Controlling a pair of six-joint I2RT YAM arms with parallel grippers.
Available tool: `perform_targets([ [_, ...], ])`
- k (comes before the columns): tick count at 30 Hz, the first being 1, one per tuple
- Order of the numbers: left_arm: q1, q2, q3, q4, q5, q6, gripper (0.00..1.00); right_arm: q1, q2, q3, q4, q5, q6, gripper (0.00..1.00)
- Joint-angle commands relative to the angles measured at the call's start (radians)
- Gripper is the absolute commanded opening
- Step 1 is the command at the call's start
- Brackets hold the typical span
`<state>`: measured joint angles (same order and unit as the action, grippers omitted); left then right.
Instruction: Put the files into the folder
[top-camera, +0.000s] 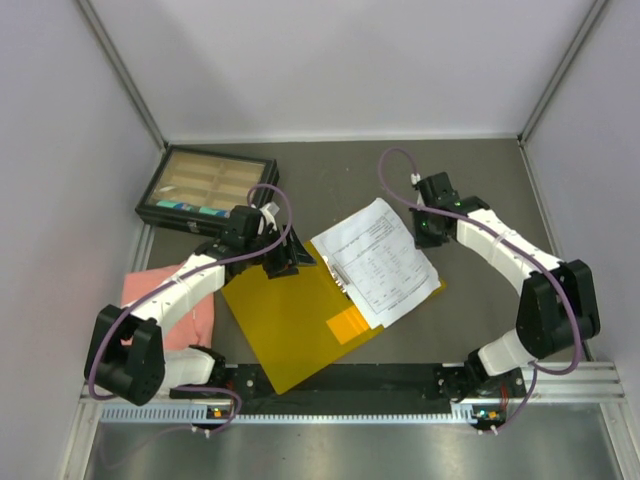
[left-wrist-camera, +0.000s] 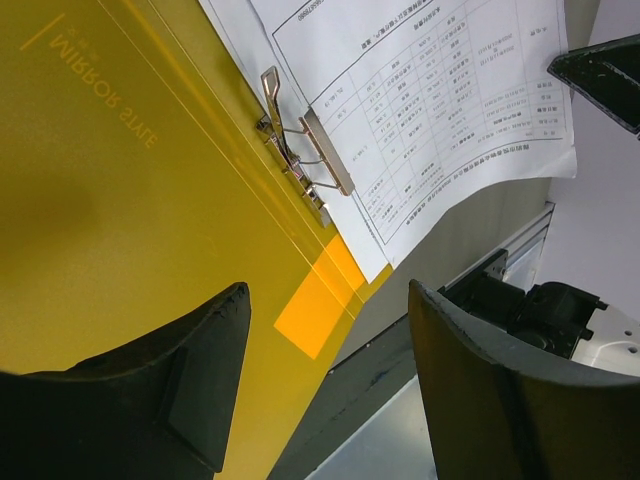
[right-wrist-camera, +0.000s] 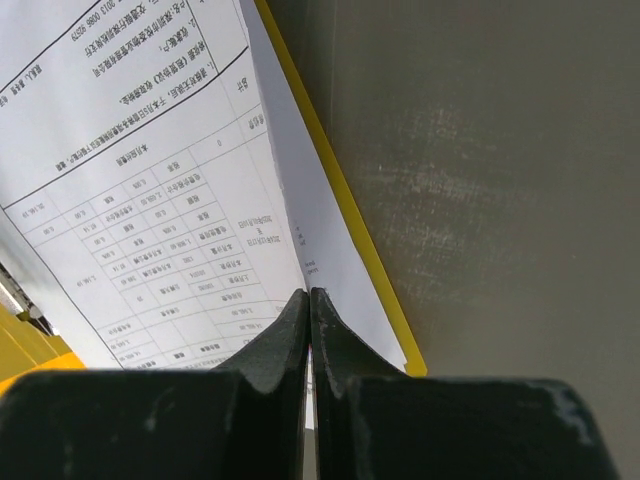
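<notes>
The yellow folder (top-camera: 285, 320) lies open on the table, and its left flap (left-wrist-camera: 120, 200) fills the left half of the left wrist view. The files (top-camera: 380, 265) are white printed sheets lying on its right half, tucked under the metal clip (left-wrist-camera: 305, 150). An orange pocket (top-camera: 348, 325) shows at the folder's lower edge. My left gripper (top-camera: 283, 262) hovers open over the folder's upper left corner, with nothing between its fingers (left-wrist-camera: 328, 295). At the files' far right edge my right gripper (top-camera: 427, 232) is shut; its tips (right-wrist-camera: 308, 292) meet the edge of the top sheet (right-wrist-camera: 130, 150). A grip on the sheet does not show.
A black compartment box (top-camera: 205, 188) stands at the back left, close behind my left arm. A pink cloth (top-camera: 150, 285) lies left of the folder under that arm. A black rail (top-camera: 350, 380) runs along the near edge. Walls close in on both sides.
</notes>
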<state>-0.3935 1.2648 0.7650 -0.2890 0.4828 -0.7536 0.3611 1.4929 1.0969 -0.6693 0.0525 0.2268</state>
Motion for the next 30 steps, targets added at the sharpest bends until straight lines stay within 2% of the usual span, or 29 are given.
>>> perform_targets([
  [1,-0.005,-0.015,-0.003,0.039,0.016,0.002,0.69,-0.008,0.01,0.051,0.062,-0.025,-0.03,0.0],
  [10,-0.011,-0.002,-0.003,0.044,0.017,-0.006,0.68,-0.008,0.015,0.041,0.089,-0.118,-0.046,0.0],
  [30,-0.038,-0.01,-0.007,0.044,0.005,-0.012,0.68,-0.008,0.006,0.001,0.093,-0.166,-0.035,0.0],
])
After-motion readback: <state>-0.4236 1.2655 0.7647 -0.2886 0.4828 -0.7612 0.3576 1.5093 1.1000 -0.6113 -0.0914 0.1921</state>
